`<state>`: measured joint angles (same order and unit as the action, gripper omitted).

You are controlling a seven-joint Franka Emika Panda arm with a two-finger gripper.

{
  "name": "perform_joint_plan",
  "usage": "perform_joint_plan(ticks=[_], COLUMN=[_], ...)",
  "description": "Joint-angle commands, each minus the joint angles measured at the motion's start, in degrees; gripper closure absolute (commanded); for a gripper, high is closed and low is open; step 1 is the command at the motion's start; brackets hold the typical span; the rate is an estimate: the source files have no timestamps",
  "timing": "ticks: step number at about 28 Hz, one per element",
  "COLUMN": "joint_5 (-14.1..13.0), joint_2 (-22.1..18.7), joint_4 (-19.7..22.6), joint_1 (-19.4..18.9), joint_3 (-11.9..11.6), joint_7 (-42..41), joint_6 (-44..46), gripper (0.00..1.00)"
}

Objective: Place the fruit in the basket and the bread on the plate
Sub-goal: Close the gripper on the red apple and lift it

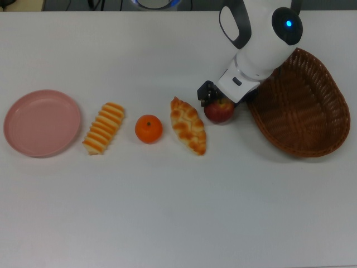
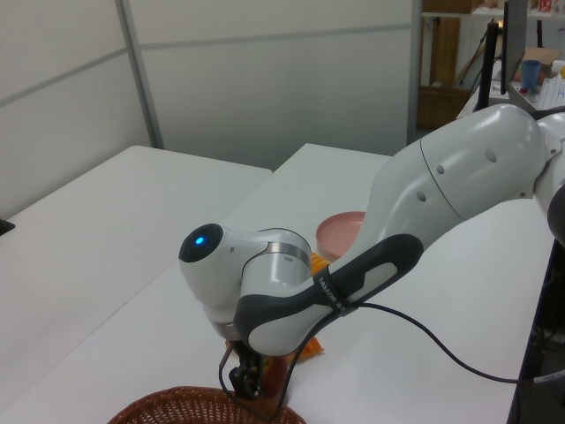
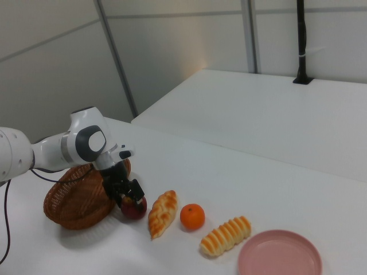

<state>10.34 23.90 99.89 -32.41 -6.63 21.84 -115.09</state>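
Dark-red apple sits on the table just beside the basket, our gripper lowered over it with its fingers spread around it, so we judge the next move is closing, lifting and carrying it into the basket.

We get the top view straight down over the whole table. Left view sits low and near at the basket end, facing the plate. Right view looks from the opposite, plate end, farther back. All three share that basket-to-plate row.
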Motion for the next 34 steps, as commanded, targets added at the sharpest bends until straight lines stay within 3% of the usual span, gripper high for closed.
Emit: perform_joint_plan(ticks=[1, 3, 5, 6, 11, 25, 29, 34], joint_5=[1.4, 2.2, 2.6, 2.4, 2.5, 1.0, 0.7, -0.7], joint_2=[1.9, 2.3, 2.4, 2.5, 2.0, -8.5, -9.0, -9.3], joint_4=[0.8, 0.7, 0.8, 0.7, 0.7, 0.3, -2.8, -5.3], joint_1=[-0.2, -0.2, -0.2, -0.1, -0.1, 0.2, 0.0, -0.1], joint_3=[-0.1, -0.1, -0.1, -0.1, -0.1, -0.5, 0.7, 5.0], joint_7=[1.5, 1.5, 1.6, 2.2, 2.9, 2.2, 2.4, 3.0], joint_6=[-3.1, -3.1, -3.2, -3.2, -3.1, 1.6, 5.7, 10.0], gripper=[0.09, 0.30, 0.80, 1.00, 1.00, 1.00, 1.00, 1.00])
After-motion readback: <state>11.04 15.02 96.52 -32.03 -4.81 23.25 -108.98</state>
